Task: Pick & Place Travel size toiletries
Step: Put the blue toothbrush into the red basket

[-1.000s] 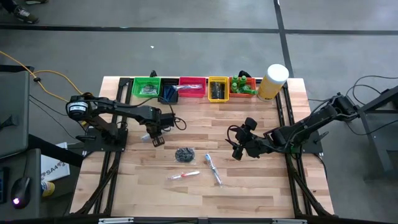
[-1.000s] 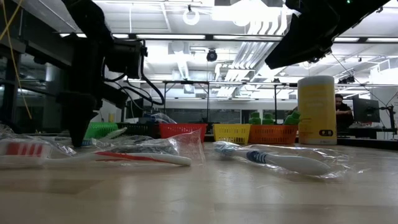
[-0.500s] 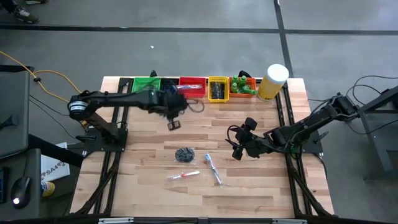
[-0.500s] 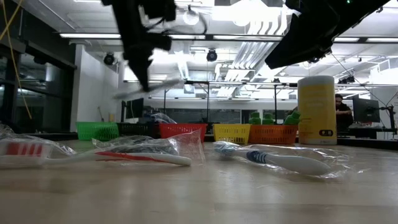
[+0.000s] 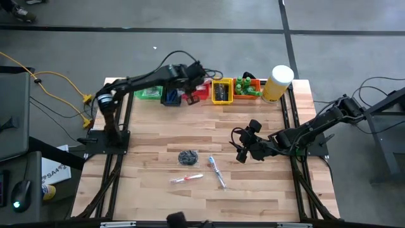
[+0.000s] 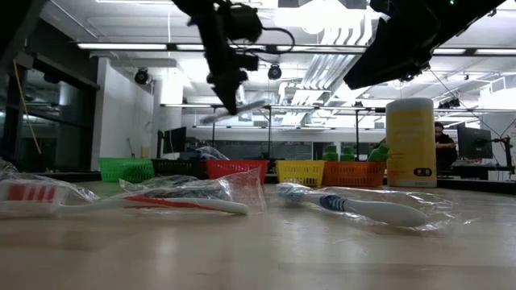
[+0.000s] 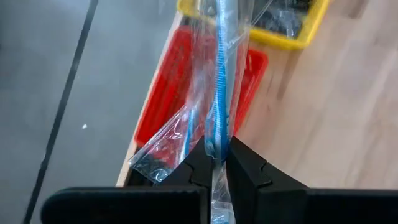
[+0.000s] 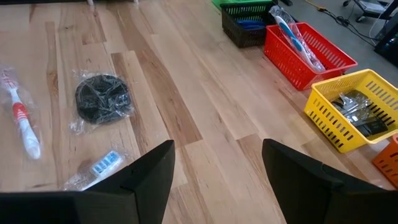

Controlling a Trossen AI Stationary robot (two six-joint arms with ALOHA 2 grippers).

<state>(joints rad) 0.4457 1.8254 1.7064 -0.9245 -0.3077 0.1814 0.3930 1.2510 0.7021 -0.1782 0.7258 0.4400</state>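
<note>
While the left gripper (image 7: 216,163) pinches a clear-wrapped blue toothbrush (image 7: 221,74) — above the red bin (image 5: 200,88).
Right gripper (image 5: 241,147) hovers mid-table, fingers spread wide — holding nothing.

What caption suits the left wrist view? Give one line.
Left gripper holds a wrapped blue toothbrush over the red bin.

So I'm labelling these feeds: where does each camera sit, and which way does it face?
High: overhead, straight down; both arms, row of bins.
Low: tabletop height, facing the bins; arms overhead, wrapped toothbrushes nearby.
Left wrist: above the red bin; own fingers shut on a wrapped blue toothbrush.
Right wrist: over the table; open fingers.
Shared: red bin, yellow bin.
</note>
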